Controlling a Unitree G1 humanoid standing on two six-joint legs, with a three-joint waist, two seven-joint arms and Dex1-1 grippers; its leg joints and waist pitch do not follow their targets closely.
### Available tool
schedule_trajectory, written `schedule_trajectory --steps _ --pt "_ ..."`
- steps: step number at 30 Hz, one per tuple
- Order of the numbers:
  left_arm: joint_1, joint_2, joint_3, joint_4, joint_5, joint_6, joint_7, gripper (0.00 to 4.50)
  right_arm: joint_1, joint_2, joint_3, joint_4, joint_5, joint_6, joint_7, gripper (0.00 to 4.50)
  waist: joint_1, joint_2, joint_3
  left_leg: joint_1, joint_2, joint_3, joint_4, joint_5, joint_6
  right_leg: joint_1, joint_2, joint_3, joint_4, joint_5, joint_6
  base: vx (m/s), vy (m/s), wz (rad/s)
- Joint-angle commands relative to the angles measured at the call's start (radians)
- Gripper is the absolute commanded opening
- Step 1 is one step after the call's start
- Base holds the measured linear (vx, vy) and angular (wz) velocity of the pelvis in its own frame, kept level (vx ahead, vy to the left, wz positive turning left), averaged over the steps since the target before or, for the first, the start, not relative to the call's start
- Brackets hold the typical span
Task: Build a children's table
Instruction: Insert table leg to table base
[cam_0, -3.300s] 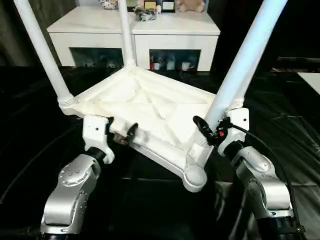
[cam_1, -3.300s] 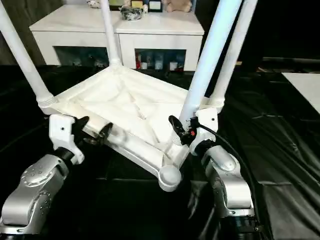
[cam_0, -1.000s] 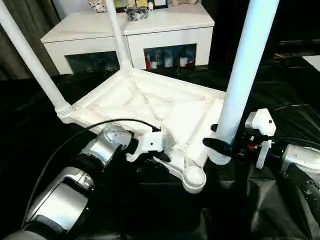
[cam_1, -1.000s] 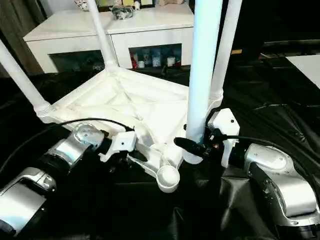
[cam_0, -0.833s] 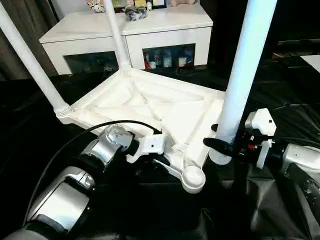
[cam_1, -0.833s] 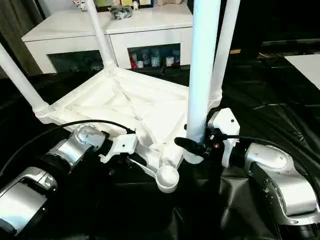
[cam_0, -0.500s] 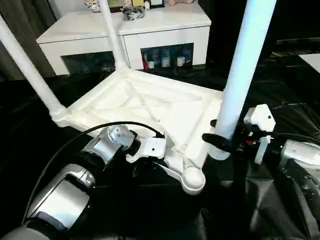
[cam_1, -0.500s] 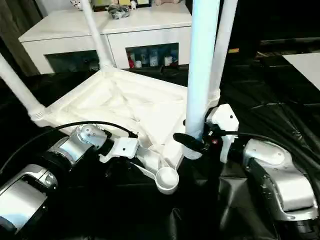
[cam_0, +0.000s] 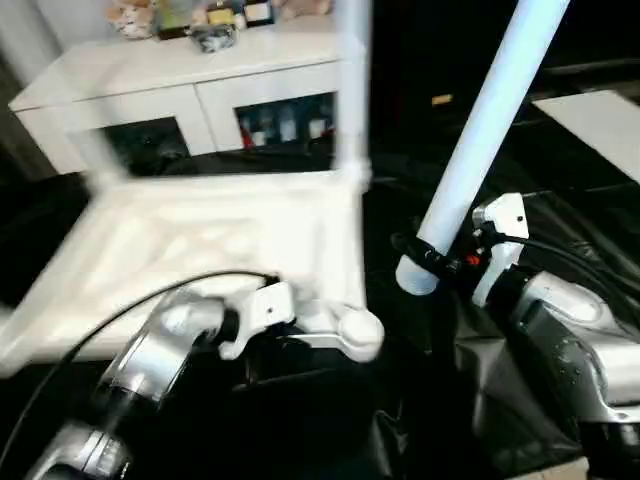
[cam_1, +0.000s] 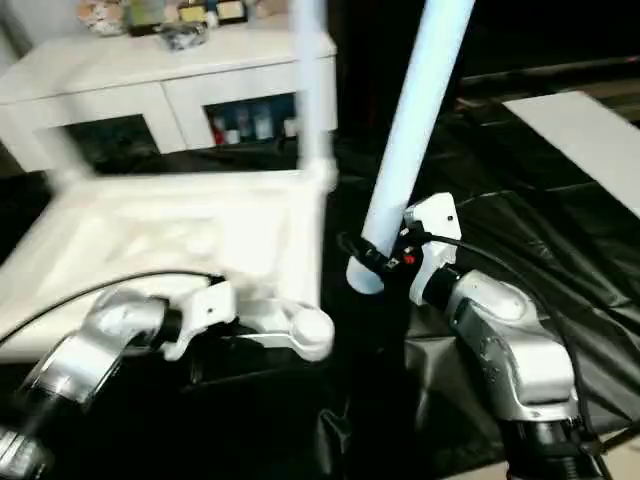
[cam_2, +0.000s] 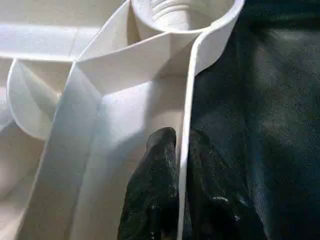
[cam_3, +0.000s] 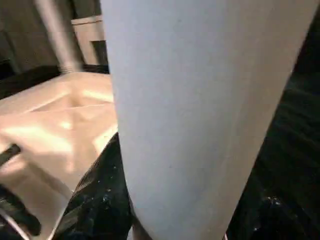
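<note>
The children's table lies upside down, its white ribbed tabletop (cam_0: 200, 250) blurred by motion. One leg (cam_0: 350, 90) stands up from its far right corner. The near right corner socket (cam_0: 362, 335) holds no leg, and its inner thread (cam_2: 170, 7) shows in the left wrist view. My left gripper (cam_2: 179, 137) is shut on the tabletop's thin rim just beside that socket, one black finger (cam_2: 160, 155) on each side. My right gripper (cam_0: 430, 255) is shut on a loose white leg (cam_0: 480, 130). That leg tilts right, its lower end hanging above and to the right of the socket.
A white glass-door cabinet (cam_0: 180, 80) with small items on top stands behind the tabletop. Crinkled black sheeting (cam_0: 570, 230) covers the ground all around. A white panel (cam_0: 590, 105) lies at the far right.
My left fingers have shut onto the rim by the empty socket. The tabletop has swung round in the picture, which has itself shifted. The right gripper still holds the leg, now more tilted.
</note>
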Motion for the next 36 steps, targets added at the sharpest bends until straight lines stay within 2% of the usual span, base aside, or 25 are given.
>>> schedule_trajectory --steps 1,2,4,5,6,8,9,10,11,12,14,15,16,18,20,24,25,26,27,28,31,32,34,35,36 --pt "0.057 -0.022 0.045 -0.023 0.014 0.110 0.116 0.10 -0.038 0.013 0.009 0.018 -0.011 0.008 -0.013 1.88 0.017 -0.046 -0.046 -0.006 0.065 -0.035 -0.081 -0.249 0.051 0.036 -0.068 0.037 -0.098 -0.375 -0.217 0.000 0.000 0.00" --pt "0.063 -0.037 0.051 -0.053 0.007 0.135 0.135 0.07 -0.054 0.022 0.014 0.033 -0.009 0.014 -0.016 1.88 0.019 -0.062 -0.045 -0.010 0.066 -0.033 -0.082 -0.236 0.055 0.038 -0.069 0.037 -0.100 -0.366 -0.211 0.000 0.000 0.00" --pt "0.064 -0.047 0.054 -0.065 -0.001 0.143 0.146 0.04 -0.066 0.028 0.018 0.043 -0.007 0.018 -0.017 1.88 0.025 -0.050 -0.048 -0.005 0.064 -0.032 -0.080 -0.213 0.062 0.033 -0.068 0.038 -0.100 -0.342 -0.215 0.000 0.000 0.00" --pt "0.059 -0.068 0.056 -0.077 -0.004 0.139 0.175 0.02 -0.096 0.035 0.039 0.068 -0.006 0.026 0.002 1.88 0.029 -0.070 -0.051 -0.006 0.065 -0.031 -0.077 -0.192 0.071 0.037 -0.069 0.038 -0.093 -0.306 -0.224 0.000 0.000 0.00" --pt "0.057 -0.079 0.053 -0.082 -0.007 0.134 0.183 0.00 -0.116 0.040 0.054 0.082 -0.001 0.035 0.021 1.88 0.031 -0.076 -0.051 -0.006 0.065 -0.028 -0.077 -0.180 0.076 0.035 -0.068 0.037 -0.095 -0.289 -0.228 0.000 0.000 0.00" --pt "0.062 -0.080 0.046 -0.106 -0.007 0.144 0.185 0.00 -0.128 0.044 0.062 0.093 0.004 0.039 0.032 1.88 0.041 -0.069 -0.052 -0.004 0.067 -0.027 -0.077 -0.159 0.085 0.033 -0.067 0.037 -0.092 -0.245 -0.240 0.000 0.000 0.00" --pt "0.063 -0.083 0.042 -0.110 -0.008 0.150 0.183 0.00 -0.138 0.043 0.074 0.101 0.008 0.040 0.054 1.88 0.048 -0.072 -0.051 0.001 0.069 -0.025 -0.077 -0.158 0.087 0.031 -0.066 0.039 -0.091 -0.220 -0.245 0.000 0.000 0.00" --pt "0.062 -0.082 0.033 -0.112 -0.008 0.143 0.176 0.00 -0.148 0.044 0.085 0.110 0.011 0.039 0.074 1.88 0.055 -0.084 -0.060 0.001 0.070 -0.023 -0.073 -0.123 0.095 0.037 -0.068 0.039 -0.081 -0.157 -0.255 0.000 0.000 0.00" --pt "0.059 -0.081 0.025 -0.111 -0.010 0.132 0.166 0.00 -0.158 0.047 0.092 0.120 0.018 0.044 0.093 1.88 0.060 -0.079 -0.061 0.001 0.070 -0.023 -0.072 -0.096 0.101 0.037 -0.068 0.039 -0.076 -0.111 -0.263 0.000 0.000 0.00" --pt "0.056 -0.085 0.020 -0.117 -0.006 0.143 0.170 0.00 -0.174 0.050 0.104 0.138 0.024 0.041 0.124 1.88 0.066 -0.084 -0.063 0.001 0.070 -0.022 -0.069 -0.054 0.119 0.036 -0.065 0.038 -0.067 -0.025 -0.278 0.000 0.000 0.00" --pt "0.054 -0.094 0.021 -0.130 -0.005 0.159 0.178 0.00 -0.192 0.052 0.118 0.166 0.016 0.030 0.145 1.88 0.070 -0.087 -0.063 0.002 0.072 -0.021 -0.068 -0.038 0.135 0.036 -0.065 0.036 -0.062 0.038 -0.301 0.000 0.000 0.00" --pt "0.051 -0.090 0.015 -0.134 -0.002 0.160 0.177 0.00 -0.201 0.055 0.123 0.182 0.011 0.026 0.153 1.88 0.075 -0.100 -0.066 0.001 0.072 -0.020 -0.065 -0.018 0.148 0.039 -0.068 0.036 -0.056 0.066 -0.309 0.000 0.000 0.00" --pt "0.051 -0.090 0.014 -0.135 -0.002 0.160 0.176 0.00 -0.202 0.055 0.124 0.184 0.011 0.025 0.154 1.88 0.077 -0.097 -0.065 0.001 0.071 -0.019 -0.065 -0.014 0.154 0.037 -0.069 0.036 -0.058 0.066 -0.312 0.000 0.000 0.00" --pt "0.054 -0.068 -0.009 -0.147 0.007 0.172 0.156 0.00 -0.220 0.058 0.138 0.226 -0.002 0.015 0.172 1.88 0.080 -0.102 -0.067 -0.001 0.072 -0.019 -0.063 -0.009 0.155 0.036 -0.068 0.035 -0.054 0.076 -0.316 0.000 0.000 0.00" --pt "0.062 -0.028 -0.044 -0.153 0.030 0.189 0.121 0.00 -0.222 0.050 0.155 0.233 -0.008 0.010 0.195 1.88 0.083 -0.100 -0.064 0.001 0.074 -0.019 -0.065 -0.029 0.144 0.035 -0.068 0.036 -0.055 0.059 -0.314 0.000 0.000 0.00" --pt "0.060 -0.011 -0.058 -0.146 0.043 0.203 0.114 0.00 -0.222 0.045 0.159 0.235 -0.009 0.008 0.204 1.88 0.088 -0.100 -0.065 0.006 0.074 -0.017 -0.065 -0.033 0.123 0.036 -0.066 0.037 -0.053 0.091 -0.322 0.000 0.000 0.00" --pt "0.044 -0.018 -0.049 -0.132 0.040 0.199 0.125 0.00 -0.214 0.041 0.171 0.237 -0.026 -0.013 0.208 1.88 0.090 -0.091 -0.065 0.006 0.074 -0.018 -0.065 -0.038 0.115 0.035 -0.066 0.038 -0.053 0.101 -0.324 0.000 0.000 0.00" --pt "0.041 -0.022 -0.045 -0.129 0.038 0.199 0.128 0.00 -0.212 0.040 0.173 0.238 -0.030 -0.018 0.209 1.88 0.090 -0.091 -0.065 0.007 0.073 -0.018 -0.065 -0.043 0.110 0.035 -0.065 0.038 -0.053 0.105 -0.325 0.000 0.000 0.00" --pt "0.037 -0.025 -0.041 -0.126 0.035 0.199 0.132 0.00 -0.211 0.039 0.176 0.238 -0.033 -0.022 0.209 1.88 0.091 -0.096 -0.065 0.006 0.073 -0.018 -0.066 -0.052 0.102 0.038 -0.065 0.038 -0.053 0.108 -0.327 0.000 0.000 0.00" --pt "0.033 -0.023 -0.043 -0.125 0.032 0.195 0.131 0.00 -0.210 0.042 0.175 0.239 -0.033 -0.022 0.209 1.88 0.093 -0.087 -0.064 0.006 0.072 -0.020 -0.067 -0.066 0.093 0.039 -0.067 0.038 -0.053 0.096 -0.327 0.000 0.000 0.00" --pt "0.014 -0.037 -0.012 -0.126 -0.019 0.210 0.137 0.00 -0.195 0.052 0.176 0.224 -0.033 -0.025 0.207 1.88 0.092 -0.081 -0.064 0.008 0.072 -0.021 -0.070 -0.109 0.067 0.039 -0.064 0.037 -0.056 0.076 -0.324 0.000 0.000 0.00" --pt "0.010 -0.041 -0.004 -0.126 -0.029 0.214 0.140 0.47 -0.192 0.053 0.176 0.221 -0.034 -0.027 0.205 1.88 0.091 -0.083 -0.064 0.008 0.072 -0.021 -0.071 -0.117 0.063 0.039 -0.064 0.037 -0.058 0.072 -0.323 0.000 0.000 0.00" --pt "0.004 -0.039 0.003 -0.126 -0.033 0.217 0.144 0.59 -0.188 0.054 0.177 0.220 -0.035 -0.030 0.202 1.88 0.091 -0.083 -0.064 0.006 0.072 -0.023 -0.072 -0.128 0.053 0.043 -0.065 0.037 -0.058 0.065 -0.320 0.000 0.000 0.00" --pt "-0.006 -0.029 0.007 -0.126 -0.031 0.215 0.145 0.65 -0.182 0.056 0.178 0.215 -0.037 -0.034 0.199 1.88 0.093 -0.068 -0.064 0.007 0.072 -0.024 -0.072 -0.129 0.050 0.041 -0.065 0.037 -0.058 0.069 -0.321 0.000 0.000 0.00" --pt "-0.014 -0.015 0.009 -0.125 -0.022 0.206 0.146 0.80 -0.177 0.057 0.178 0.210 -0.039 -0.037 0.196 1.88 0.092 -0.072 -0.064 0.008 0.071 -0.022 -0.071 -0.134 0.050 0.039 -0.063 0.037 -0.060 0.069 -0.320 0.000 0.000 0.00"
